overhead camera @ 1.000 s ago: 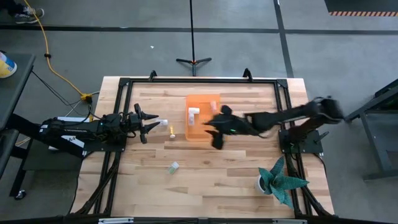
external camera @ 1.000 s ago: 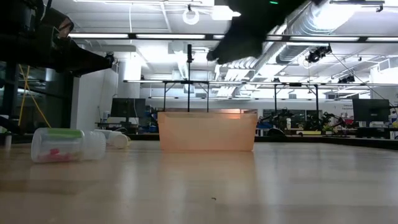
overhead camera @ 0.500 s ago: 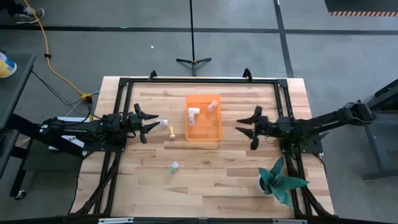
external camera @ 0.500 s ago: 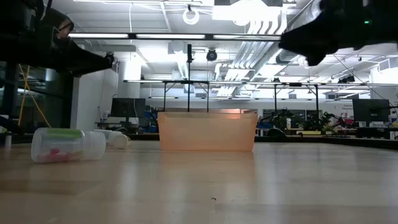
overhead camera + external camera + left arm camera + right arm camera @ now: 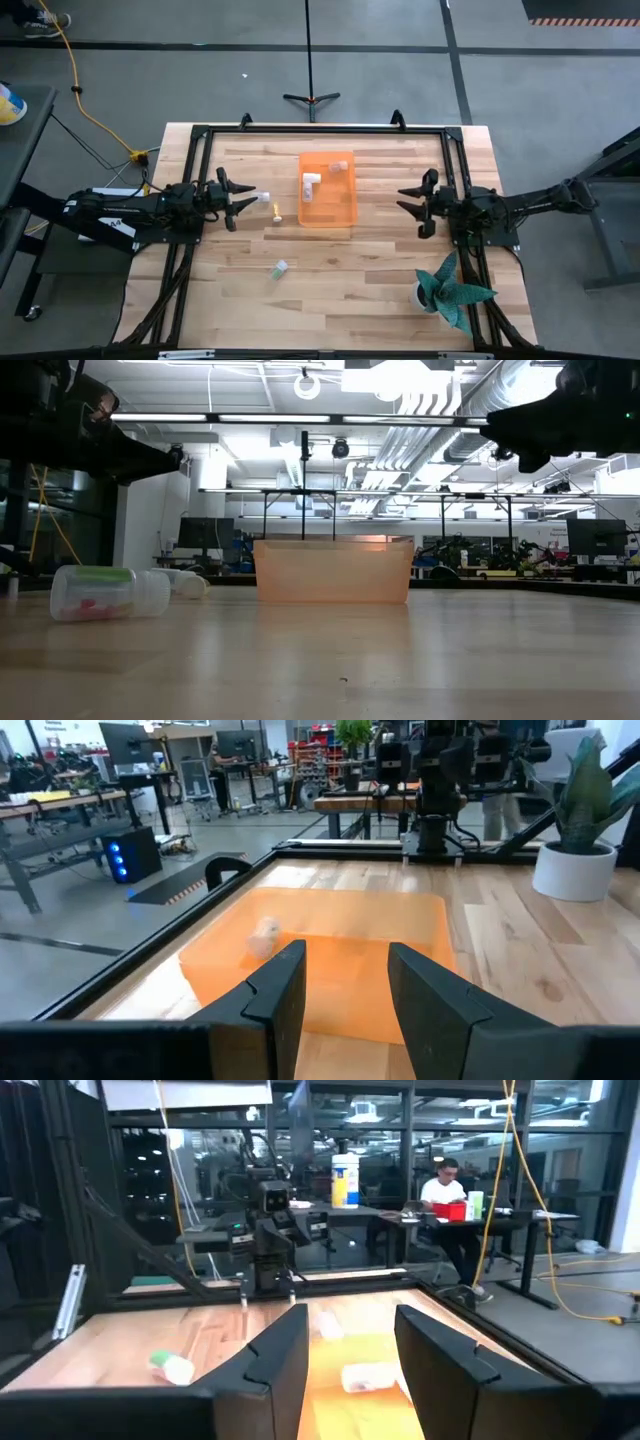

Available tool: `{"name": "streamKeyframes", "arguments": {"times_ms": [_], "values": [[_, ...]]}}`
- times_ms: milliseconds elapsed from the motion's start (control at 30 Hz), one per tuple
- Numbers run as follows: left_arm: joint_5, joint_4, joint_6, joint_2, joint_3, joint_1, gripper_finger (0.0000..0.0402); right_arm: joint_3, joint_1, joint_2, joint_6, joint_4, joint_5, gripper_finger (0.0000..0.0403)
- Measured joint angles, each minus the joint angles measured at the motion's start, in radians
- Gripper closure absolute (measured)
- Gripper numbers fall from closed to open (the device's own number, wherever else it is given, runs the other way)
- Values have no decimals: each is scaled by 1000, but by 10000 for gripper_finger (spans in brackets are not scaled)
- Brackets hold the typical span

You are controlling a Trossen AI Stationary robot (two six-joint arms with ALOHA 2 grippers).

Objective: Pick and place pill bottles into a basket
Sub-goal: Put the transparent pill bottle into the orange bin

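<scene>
Both grippers, left [image 5: 243, 195] and right [image 5: 412, 203], hang spread and empty on either side of the basket [image 5: 345, 214]. A white bottle [image 5: 262, 199] lies by the left gripper's tips. A potted plant [image 5: 452, 292] stands near the right arm's base.

Grey concrete floor [image 5: 150, 60], yellow cable [image 5: 88, 110] trailing across it, ceiling strip lights [image 5: 250, 418], silver ducts [image 5: 400, 435], workbenches [image 5: 60, 805], glass partitions [image 5: 330, 1140]

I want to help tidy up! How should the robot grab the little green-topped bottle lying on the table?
Probably around the middle of its clear body, coming straight down from above. The green-topped bottle lies on its side on the bare table, apart from everything else, so its round sides are free for the fingers.
</scene>
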Motion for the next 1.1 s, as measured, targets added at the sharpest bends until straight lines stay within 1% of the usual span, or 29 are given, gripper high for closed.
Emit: {"name": "streamKeyframes", "arguments": {"times_ms": [200,267,333,467,567,667,767,867,967,1100], "values": [[-10,32,20,0,2,0,224,0,-18,0,-20,-25,13,261],[-14,24,19,1,11,0,217,0,-28,0,-34,-30,12,261],[-8,29,2,15,35,0,199,0,-41,1,-44,-42,13,261],[0,32,-40,82,96,0,137,0,-73,1,-44,-55,13,261],[0,8,-69,189,164,0,101,0,-96,1,-36,-83,13,261],[0,-72,-67,337,249,0,90,0,-117,1,-18,-113,13,261],[0,-202,-74,505,354,1,95,0,-137,1,2,-127,13,261],[-16,-390,-141,662,493,9,109,0,-153,1,7,-137,13,261],[-25,-576,-172,802,617,52,123,0,-161,1,7,-144,13,261],[-23,-721,-191,949,735,132,136,0,-168,2,7,-151,13,261]]}}
